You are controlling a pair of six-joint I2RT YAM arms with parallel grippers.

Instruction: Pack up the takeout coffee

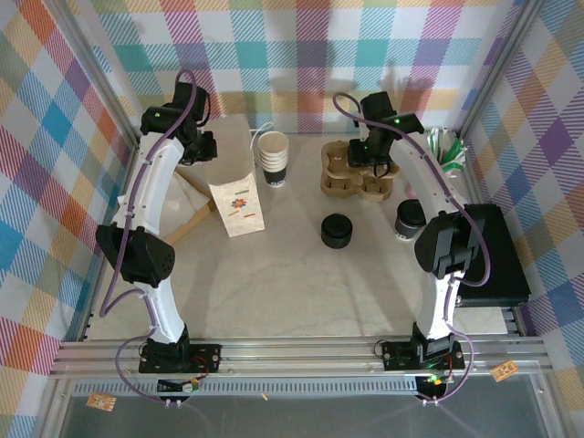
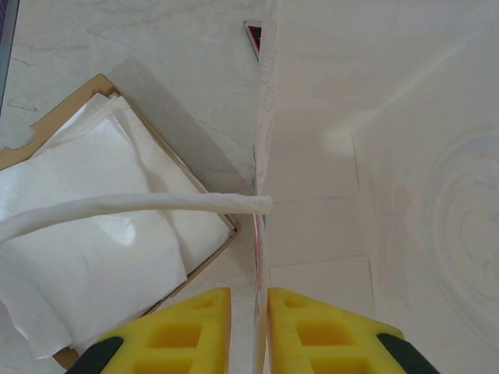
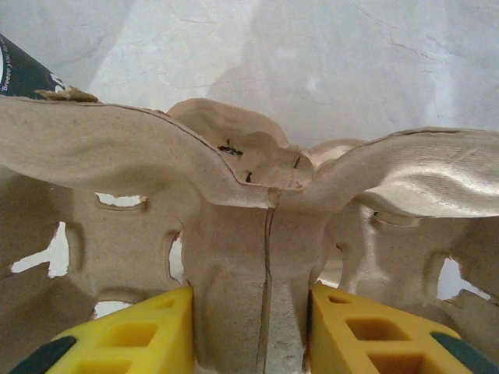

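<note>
Nearest, the takeout coffee (image 1: 409,219) stands black-lidded on the desk (image 1: 292,292) by the right arm, apart from the cup carrier (image 1: 336,179). Right claw (image 3: 249,290) clamps the carrier's centre ridge; left claw (image 2: 249,292) is closing on the paper bag (image 2: 374,156) wall.

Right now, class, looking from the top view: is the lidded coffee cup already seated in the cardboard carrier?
No, the lidded coffee cup stands on the table, outside the cardboard carrier and to its right.

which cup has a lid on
The single paper cup right of the black lid stack, capped with a black lid; the stack of cups by the paper bag stands open-topped.
</note>
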